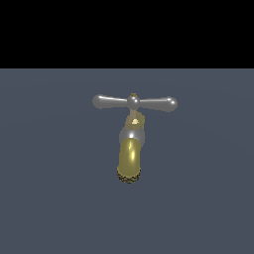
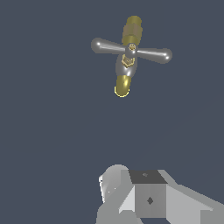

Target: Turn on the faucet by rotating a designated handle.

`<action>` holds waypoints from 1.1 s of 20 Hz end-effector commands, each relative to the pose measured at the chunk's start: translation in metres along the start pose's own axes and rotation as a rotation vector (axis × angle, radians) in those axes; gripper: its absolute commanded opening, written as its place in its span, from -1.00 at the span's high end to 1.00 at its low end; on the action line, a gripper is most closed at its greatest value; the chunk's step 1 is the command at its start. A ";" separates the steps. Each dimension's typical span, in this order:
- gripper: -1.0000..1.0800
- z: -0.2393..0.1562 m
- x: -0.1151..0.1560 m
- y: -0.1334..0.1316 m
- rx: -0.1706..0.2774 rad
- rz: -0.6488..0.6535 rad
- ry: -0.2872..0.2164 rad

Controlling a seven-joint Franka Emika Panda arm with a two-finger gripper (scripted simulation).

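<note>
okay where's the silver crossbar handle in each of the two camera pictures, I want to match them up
Exterior view: the handle lies level across the middle of the picture, above the yellow spout, clear of the arm, which is out of view.
Wrist view: the handle shows in the upper part of the picture, slightly tilted, crossing the faucet body, far from the grey gripper parts at the lower edge.
Shared landmark: the handle's central ball hub, over the spout.

An outside camera faces the faucet (image 1: 131, 144) spout-on, fairly close. My wrist camera looks down from well above it. Both views share the faucet and grey floor (image 1: 49, 198).
</note>
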State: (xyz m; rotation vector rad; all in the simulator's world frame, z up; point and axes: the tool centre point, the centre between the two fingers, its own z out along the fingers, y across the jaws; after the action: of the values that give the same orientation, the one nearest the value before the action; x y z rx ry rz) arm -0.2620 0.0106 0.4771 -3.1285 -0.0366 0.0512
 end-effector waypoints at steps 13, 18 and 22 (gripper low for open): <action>1.00 0.005 0.002 -0.003 -0.026 -0.006 -0.032; 1.00 0.006 0.007 -0.004 -0.019 0.012 -0.031; 1.00 0.008 0.015 -0.005 -0.007 0.046 -0.030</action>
State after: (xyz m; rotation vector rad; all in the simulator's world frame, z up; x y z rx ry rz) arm -0.2504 0.0155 0.4694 -3.1404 0.0143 0.0982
